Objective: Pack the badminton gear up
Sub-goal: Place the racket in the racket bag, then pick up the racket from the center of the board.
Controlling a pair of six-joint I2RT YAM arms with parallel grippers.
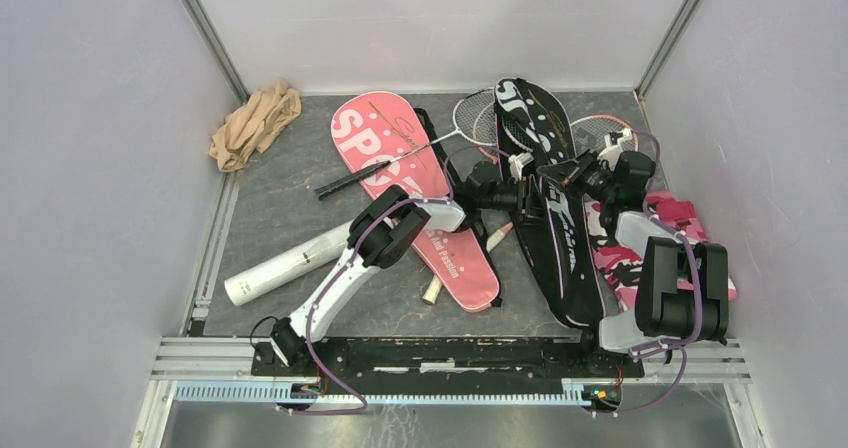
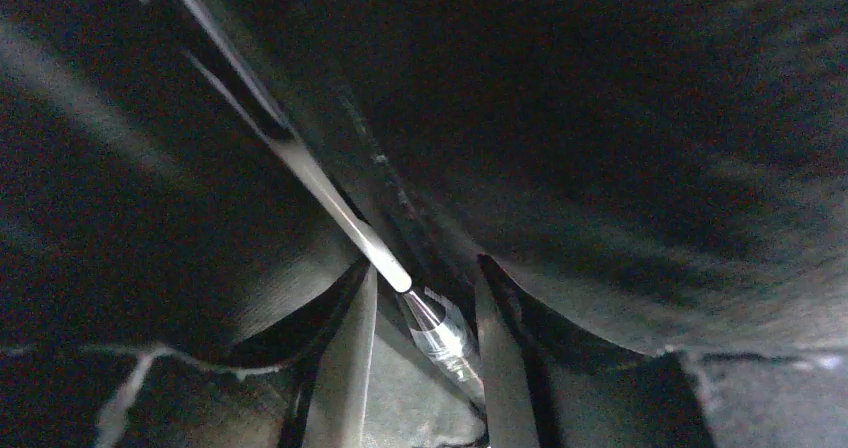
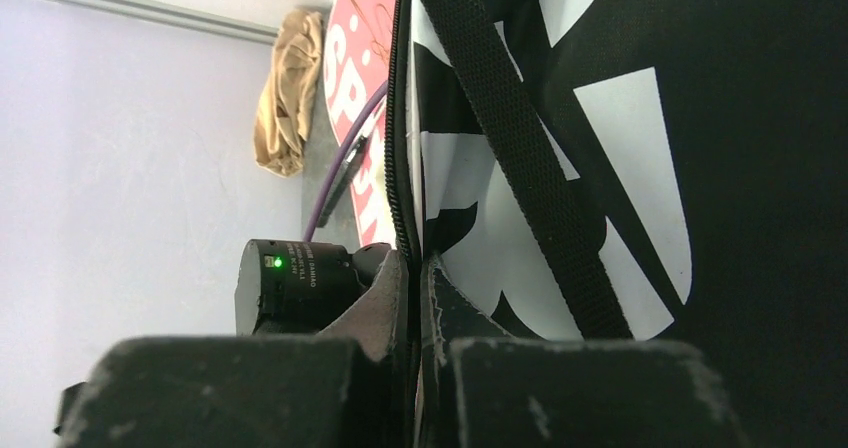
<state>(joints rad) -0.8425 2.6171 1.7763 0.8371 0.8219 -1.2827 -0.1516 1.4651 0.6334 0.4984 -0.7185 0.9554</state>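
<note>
Firmly, the right gripper (image 3: 415, 268) has its jaws all but closed on the edge of the black bag (image 3: 700, 168), with a black strap (image 3: 520, 138) running down the panel just beside them. The left gripper (image 2: 425, 278) sits amid dark fabric with its jaws parted. A thin racket shaft (image 2: 330, 203) passes between the fingers (image 2: 345, 368); whether either touches it I cannot tell. From above, both grippers meet at the middle of the black bag. Pink racket heads (image 1: 603, 128) stick out beside its far end. The pink bag (image 1: 445, 248) lies just to its left, with a dark-handled racket (image 1: 370, 173) across it. A pink camouflage cloth (image 1: 650, 253) crowds the black bag's right side under the right arm. The white tube (image 1: 285, 265) lies near the left arm, and a beige cloth (image 1: 255, 123) sits in the far left corner.
</note>
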